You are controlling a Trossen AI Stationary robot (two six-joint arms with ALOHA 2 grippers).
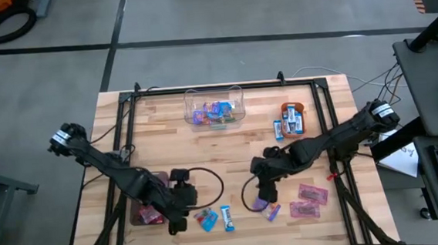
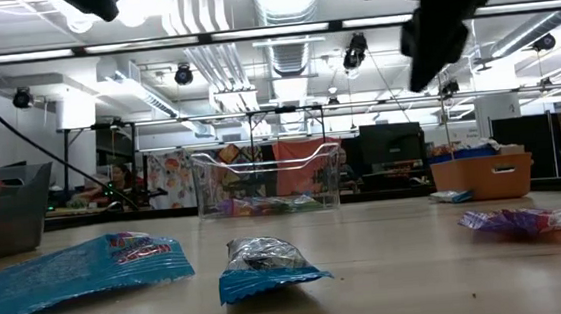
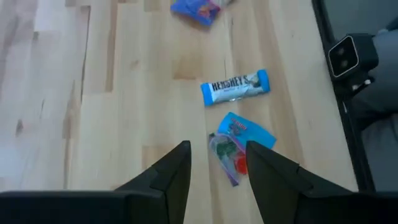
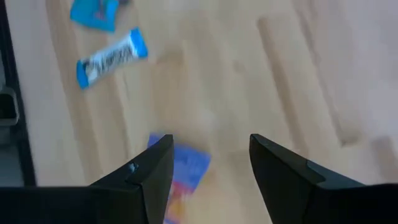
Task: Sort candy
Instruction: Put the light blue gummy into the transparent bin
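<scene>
Both arms reach in low over the worktop's near half, elbows out toward the left and right edges. The left gripper [image 1: 181,218] hangs near the near edge, left of centre, fingers [image 3: 176,171] apart w/ nothing between them; just off the tips lies a blue packet [image 3: 239,134] w/ a clear-wrapped sweet overlapping it, and past that a blue-and-white bar [image 3: 235,88]. The right gripper [image 1: 264,195] hangs near the worktop's centre, a bit toward the near edge, fingers [image 4: 151,168] also spread and empty, above a blue-and-purple packet [image 4: 183,171] (blurred, print unreadable) that one finger partly hides. The candy is scattered: pink packets [image 1: 309,199] toward the near right corner, a red one [image 1: 148,214] half hidden under the left arm in a dark tray whose shape is hard to make out, several pieces in the clear box [image 1: 215,109] at the far edge, more at the orange bowl [image 1: 293,115] to its right. In the low view the arms are cut off at the top; a teal packet [image 2: 84,268] and a smaller one [image 2: 267,263] lie close.
</scene>
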